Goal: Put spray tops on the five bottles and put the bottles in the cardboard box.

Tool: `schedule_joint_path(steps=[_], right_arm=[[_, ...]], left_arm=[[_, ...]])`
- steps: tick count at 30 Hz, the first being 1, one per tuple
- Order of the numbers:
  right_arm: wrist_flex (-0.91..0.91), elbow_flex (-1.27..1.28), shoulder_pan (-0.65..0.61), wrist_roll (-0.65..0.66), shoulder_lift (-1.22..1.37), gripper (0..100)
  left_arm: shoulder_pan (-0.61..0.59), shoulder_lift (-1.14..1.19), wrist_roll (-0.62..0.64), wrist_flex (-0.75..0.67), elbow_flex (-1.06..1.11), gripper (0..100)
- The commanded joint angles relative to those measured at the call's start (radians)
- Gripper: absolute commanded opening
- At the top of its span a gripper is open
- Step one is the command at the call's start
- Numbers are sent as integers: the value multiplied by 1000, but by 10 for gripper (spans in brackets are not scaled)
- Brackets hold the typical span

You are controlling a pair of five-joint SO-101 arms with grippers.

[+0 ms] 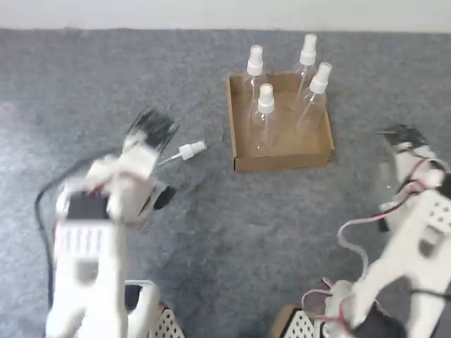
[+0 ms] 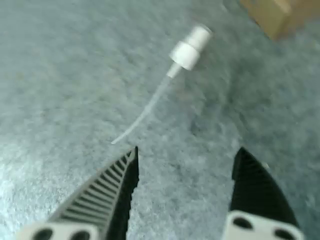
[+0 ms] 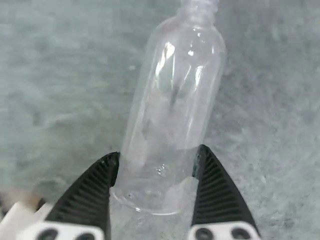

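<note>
**A:** How should the left end effector (image 2: 187, 152) take the last spray top (image 2: 189, 50)?

**B:** Its fingers stand wide apart and hold nothing. I think it should go forward and down until the white head is between the fingers, not the thin tube (image 2: 145, 110), and then close gently. The tube looks flexible, so I suppose it would bend or slip.

**A:** Where does the spray top lie from it?

**B:** It lies flat on the table (image 2: 60, 75), ahead of the open fingers. The tube end is nearest, just in front of one fingertip. The head is farther, toward the corner of the cardboard box (image 2: 272, 15).

**A:** And the bottle (image 3: 172, 110)?

**B:** The right end effector (image 3: 157, 152) has its fingers closed on the lower part of the bottle. The open neck points away from it and has no top. It should keep the bottle steady so the tube can enter.

**A:** And farther?

**B:** Four capped bottles (image 1: 265, 120) stand in the cardboard box.
</note>
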Motion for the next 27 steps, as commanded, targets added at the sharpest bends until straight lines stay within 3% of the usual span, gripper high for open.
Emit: schedule_joint_path(steps=[1, 6, 15, 21, 27], right_arm=[[-165, -12, 96, 18, 222, 6], [-309, -12, 166, 15, 351, 6], [-415, 34, 177, 21, 369, 6], [-433, 80, 174, 23, 367, 9], [-432, 81, 177, 23, 369, 9]], left_arm=[[74, 433, 86, 11, -357, 279], [89, 756, 175, 5, -659, 220], [146, 1240, 176, 11, -1041, 210], [149, 1430, 175, 5, -1127, 209], [147, 1476, 178, 5, -1156, 205]])
